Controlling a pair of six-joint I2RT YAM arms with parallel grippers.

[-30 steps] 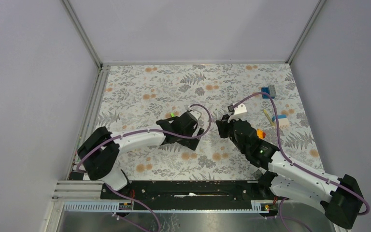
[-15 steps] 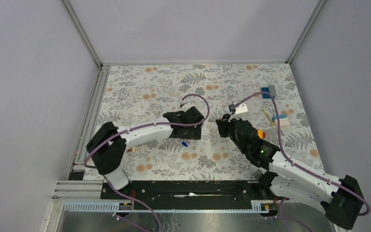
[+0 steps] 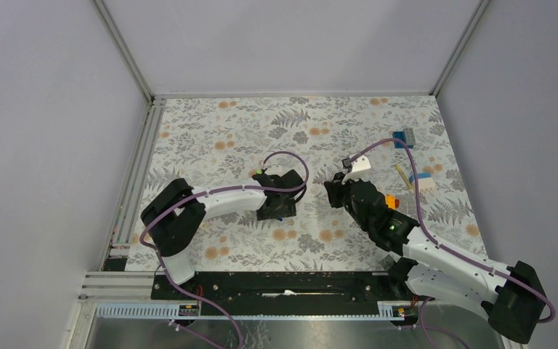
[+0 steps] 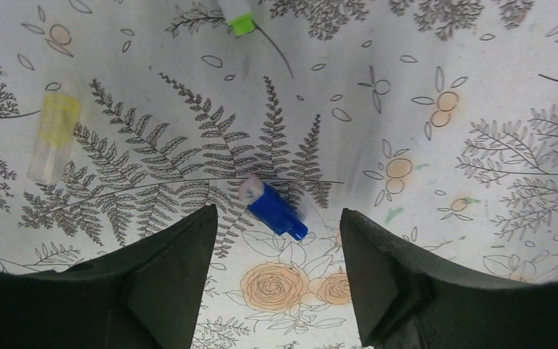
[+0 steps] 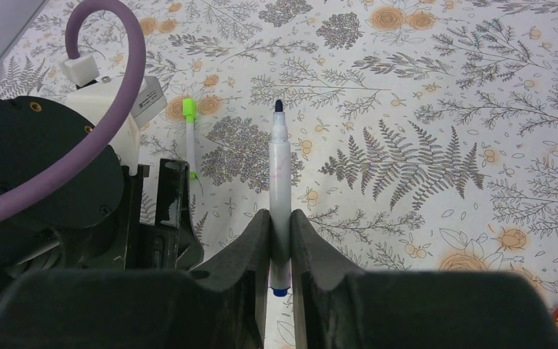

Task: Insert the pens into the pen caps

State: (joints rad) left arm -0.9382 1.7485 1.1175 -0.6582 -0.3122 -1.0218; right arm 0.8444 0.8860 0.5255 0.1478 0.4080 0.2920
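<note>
Looking around: grey walls (image 3: 298, 43), floral tabletop (image 3: 225, 138), two caps (image 4: 276, 211) (image 4: 53, 138), three pens (image 5: 280, 182) (image 5: 189, 142) (image 3: 402, 175); left end effector (image 4: 277, 243) spread, right end effector (image 5: 280, 218) pinching one.

A robotics lab test cell; plain grey panels (image 3: 43, 109) in aluminium framing (image 3: 123, 51) enclose a floral-clothed tabletop (image 3: 211, 131); a left arm (image 3: 221, 203) and a right arm (image 3: 450, 258), trailing purple cables (image 3: 290, 156), bolt to a black rail (image 3: 276, 285).

Left fingers (image 4: 167, 283) apart, low, left arm (image 3: 225, 198) folded inward; right fingers (image 5: 243, 262) tight together, right arm (image 3: 443, 254) sharply bent.
</note>
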